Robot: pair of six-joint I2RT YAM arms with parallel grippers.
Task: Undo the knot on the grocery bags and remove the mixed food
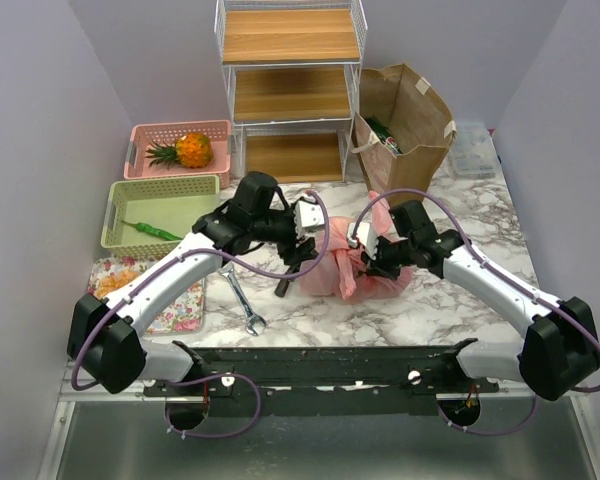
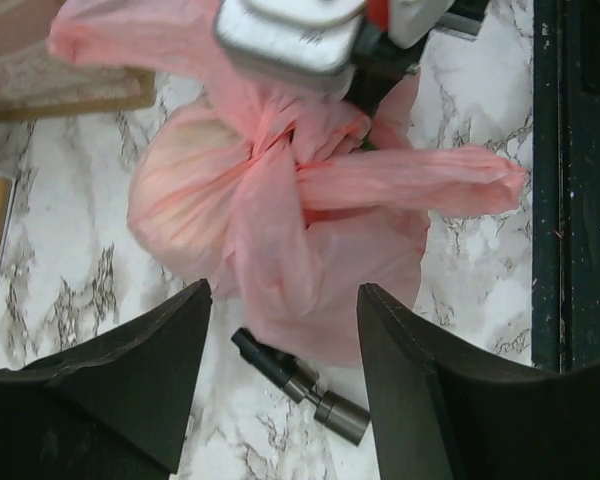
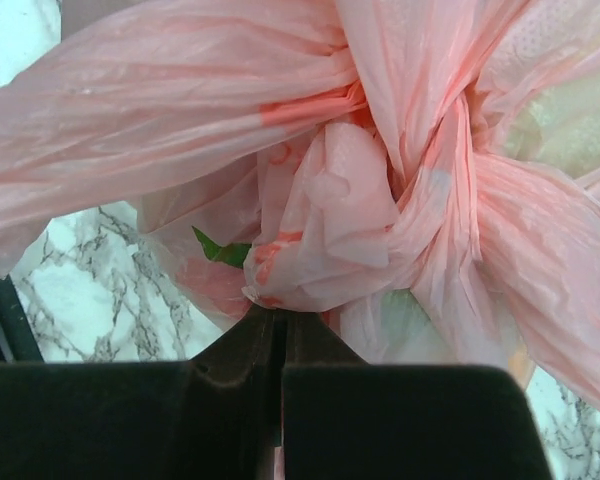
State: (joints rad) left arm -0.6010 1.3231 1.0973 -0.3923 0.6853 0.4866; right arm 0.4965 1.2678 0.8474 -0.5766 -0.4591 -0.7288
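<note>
Two bags sit on our marble desk [image 1: 460, 310]: the brown paper bag [image 1: 405, 115] stands at the upper right of the overhead frame, and the pink bag [image 1: 355, 275] lies at centre. Our left end effector [image 2: 285, 290] hangs spread at the pink bag's left side. Our right end effector [image 3: 280, 315] is pressed together, pinching a pink fold just beside the knot [image 3: 405, 200].

Arms: 2. Left arm [image 1: 165, 280], right arm [image 1: 490, 285].
Bags: 2. Pink plastic bag [image 1: 355, 275] centre frame, brown paper bag [image 1: 410, 110] upper right.
Knot [image 2: 280, 140]: 1.
Baskets: 2. Pink basket [image 1: 180, 127], green basket [image 1: 165, 183], both left.
Pineapple [image 1: 192, 150]: 1.
Shelf rack [image 1: 292, 95]: 1, three wooden shelves.
Wrench [image 1: 243, 297]: 1.
Floral tray [image 1: 185, 305]: 1.
Clear box [image 1: 472, 150]: 1.
</note>
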